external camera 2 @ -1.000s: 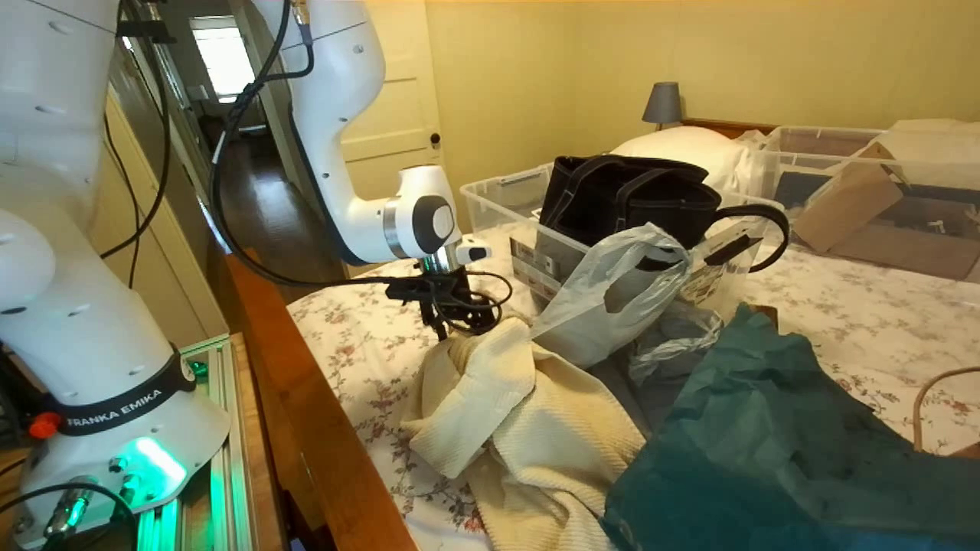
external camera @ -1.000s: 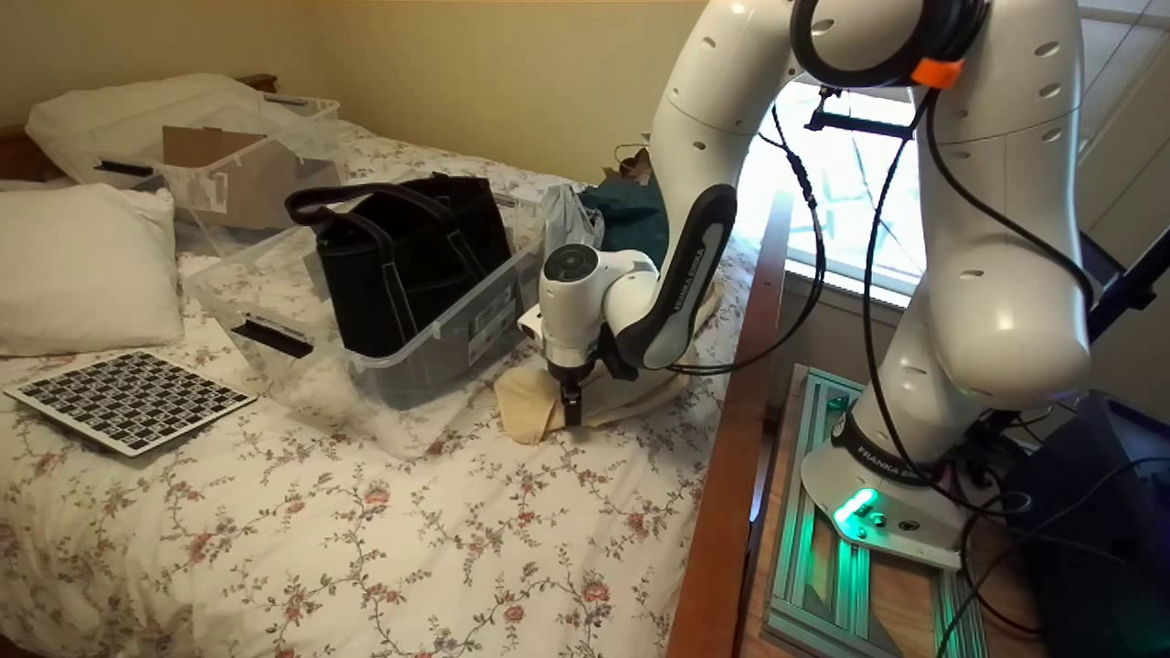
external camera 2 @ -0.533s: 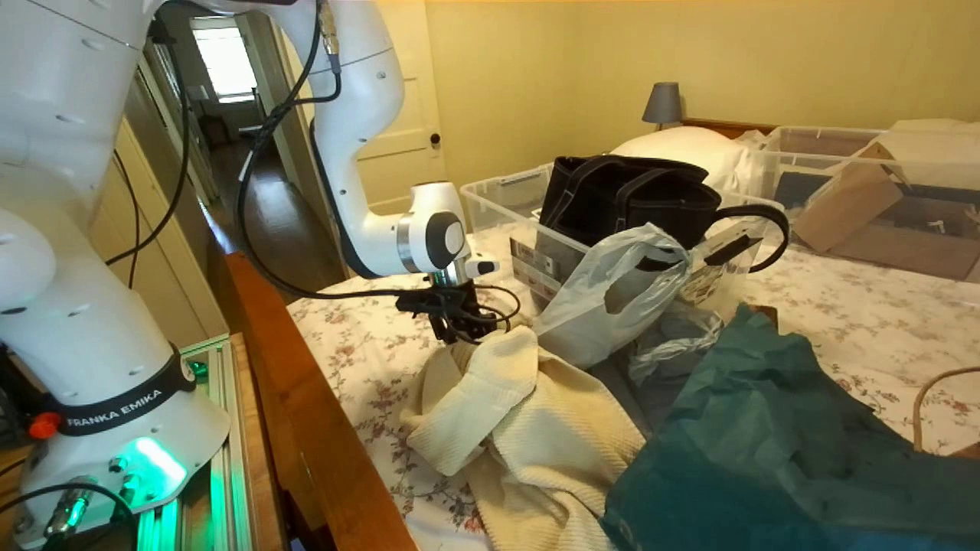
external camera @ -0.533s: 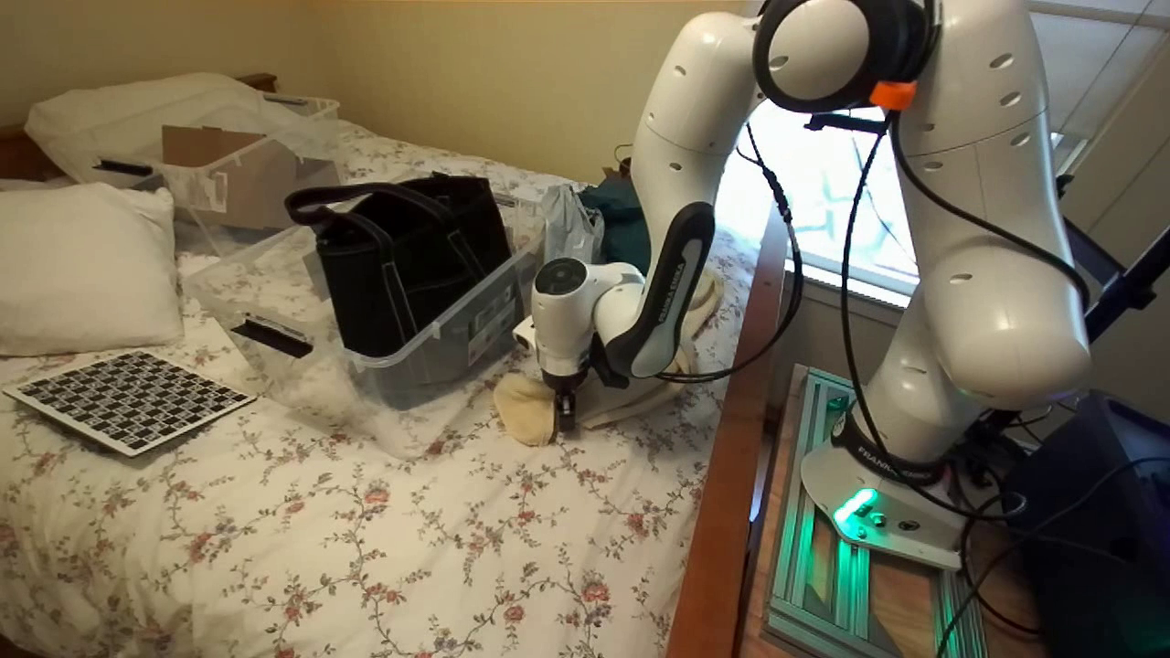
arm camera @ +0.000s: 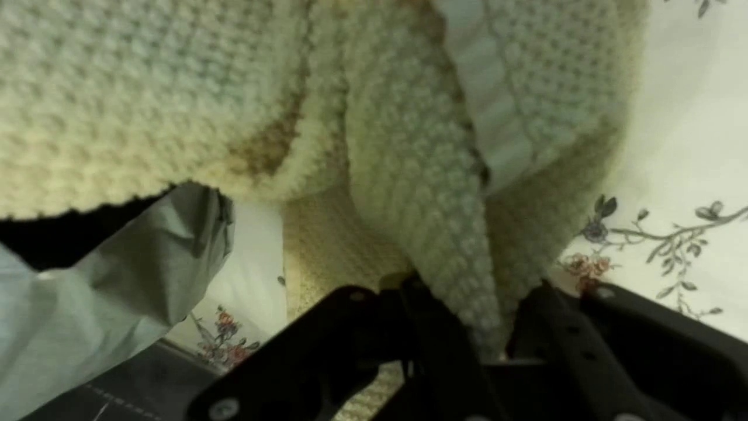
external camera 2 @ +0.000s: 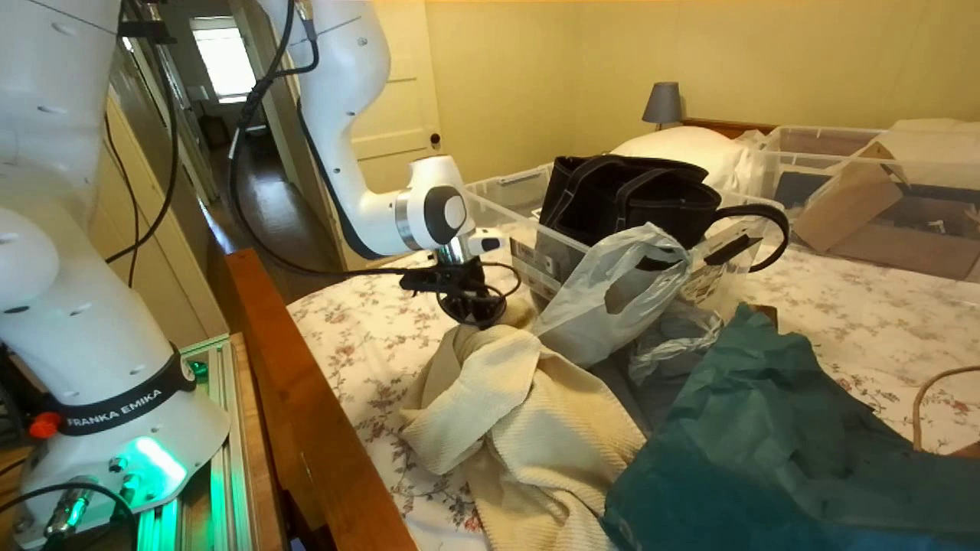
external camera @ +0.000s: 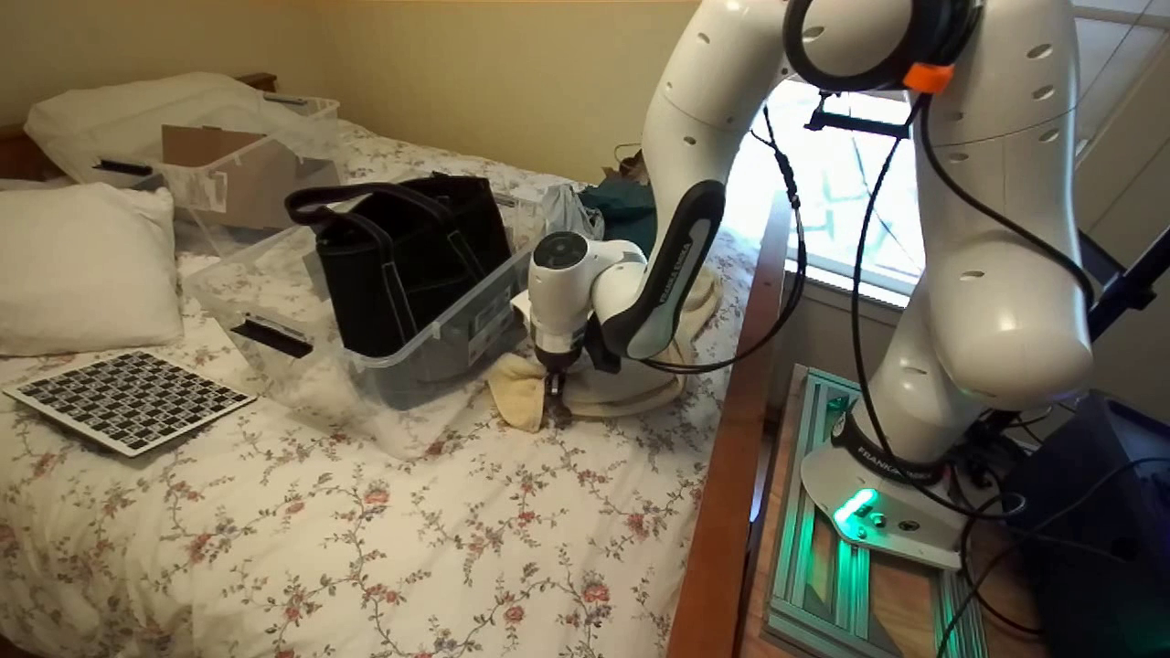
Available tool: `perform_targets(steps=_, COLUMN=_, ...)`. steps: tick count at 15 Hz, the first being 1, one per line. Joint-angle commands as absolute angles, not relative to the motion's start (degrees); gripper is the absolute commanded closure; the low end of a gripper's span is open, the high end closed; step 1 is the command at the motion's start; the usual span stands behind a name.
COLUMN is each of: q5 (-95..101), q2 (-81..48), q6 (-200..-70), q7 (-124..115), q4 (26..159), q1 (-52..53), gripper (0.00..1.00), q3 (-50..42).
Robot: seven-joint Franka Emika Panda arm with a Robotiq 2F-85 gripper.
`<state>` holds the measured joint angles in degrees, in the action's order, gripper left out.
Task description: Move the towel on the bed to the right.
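One cream waffle-knit towel (external camera 2: 566, 428) lies bunched on the floral-covered bed (external camera: 411, 567), near its robot-side wooden edge (external camera 2: 318, 428). Black two-finger tool (arm camera: 482, 310) pinches a fold of it. Risk: if that grip is shallow, fold may slip out mid-pull. Thin grey plastic bag (external camera 2: 589, 329) and dark-green crumpled sheet (external camera 2: 766, 459) sit close alongside, overlap unclear; either could snag and drag along.
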<state>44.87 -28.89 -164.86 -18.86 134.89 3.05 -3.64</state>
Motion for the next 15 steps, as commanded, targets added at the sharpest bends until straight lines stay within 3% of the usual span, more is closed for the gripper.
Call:
perform_targets(steps=1, q5=46.55, q2=-16.80, q6=-159.44, q7=-24.43, q4=140.01, q1=6.72, gripper=0.96, q3=-5.91)
perform_targets(steps=8, q5=55.99, q2=-5.34, q6=-138.08, q7=-40.24, q4=139.46, q1=7.80, gripper=0.95, q3=-8.19)
perform_targets(steps=15, q5=55.30, q2=-5.72, q6=-120.78, q7=-54.15, q4=137.00, q1=3.54, gripper=0.95, q3=-5.74)
